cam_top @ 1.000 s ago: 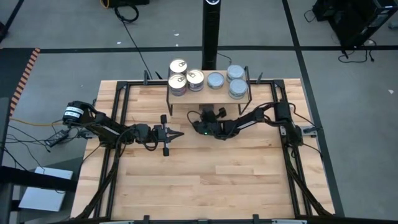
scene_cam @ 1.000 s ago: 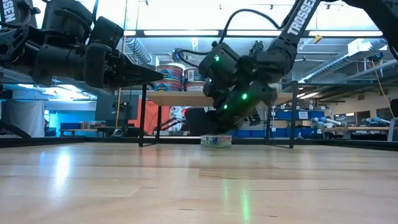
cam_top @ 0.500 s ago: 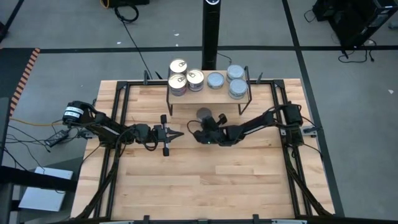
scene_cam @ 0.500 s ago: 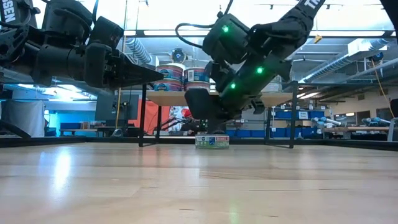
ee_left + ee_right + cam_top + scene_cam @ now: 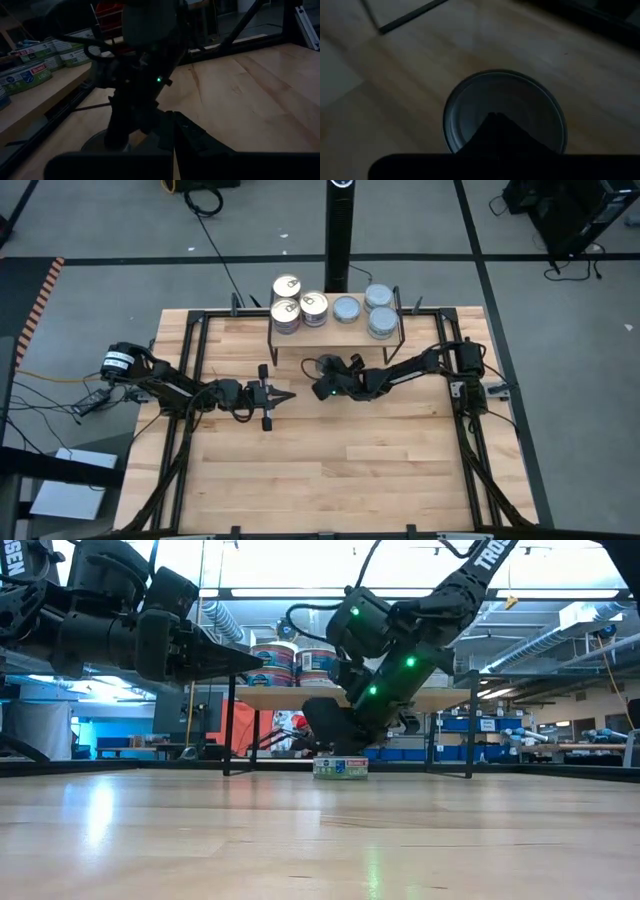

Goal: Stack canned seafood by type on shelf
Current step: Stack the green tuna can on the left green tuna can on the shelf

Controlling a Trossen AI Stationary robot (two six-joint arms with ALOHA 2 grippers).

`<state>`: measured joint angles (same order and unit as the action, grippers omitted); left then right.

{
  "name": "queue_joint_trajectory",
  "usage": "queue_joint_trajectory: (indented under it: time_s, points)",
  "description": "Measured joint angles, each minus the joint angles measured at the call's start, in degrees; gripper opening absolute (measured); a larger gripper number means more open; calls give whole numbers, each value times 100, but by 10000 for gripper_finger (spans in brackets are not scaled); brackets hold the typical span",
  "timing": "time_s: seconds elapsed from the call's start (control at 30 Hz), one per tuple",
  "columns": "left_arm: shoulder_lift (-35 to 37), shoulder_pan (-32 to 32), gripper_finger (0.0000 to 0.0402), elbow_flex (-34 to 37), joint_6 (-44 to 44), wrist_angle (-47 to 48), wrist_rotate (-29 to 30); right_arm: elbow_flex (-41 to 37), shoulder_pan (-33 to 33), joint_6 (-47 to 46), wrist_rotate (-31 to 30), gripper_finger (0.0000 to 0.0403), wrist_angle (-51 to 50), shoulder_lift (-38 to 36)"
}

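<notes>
Right gripper (image 5: 318, 370) is hanging over a lone blue-grey tin (image 5: 327, 363) on the tabletop (image 5: 380, 470), just in front of the shelf, with its fingers pressed together and holding nothing. In the right wrist view the closed fingertips are slanting down over the tin's plain lid (image 5: 505, 107), so the claw seems to be lining itself up over the can rather than gripping it; it would need to spread its fingers before it could take the tin by the sides. From table height the tin (image 5: 340, 768) is sitting flat on the wood, with the gripper just above and beside it.

Over on the left, the left gripper (image 5: 284, 395) is waiting well clear of the tin, fingers shut and empty, probably parked there to keep out of the right arm's way.

Farther back, the shelf (image 5: 335, 327) is carrying the sorting so far: gold-topped tins (image 5: 287, 286) are gathering at its left end and blue-grey tins (image 5: 378, 297) at its right, some stacked. The loose tin matches the right-hand group, which suggests it belongs there, within the right arm's easy reach.
</notes>
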<state>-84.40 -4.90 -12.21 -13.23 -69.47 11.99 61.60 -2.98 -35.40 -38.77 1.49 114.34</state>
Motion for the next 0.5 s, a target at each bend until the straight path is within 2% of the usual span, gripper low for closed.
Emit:
queue_joint_trajectory:
  time_s: [0.3,0.5]
  points:
    - [0,2,5,1,20,20,0,31,500,94,1313,3,-124,-115]
    - [0,2,5,0,198,66,-4,8,910,107,2185,3,-487,-453]
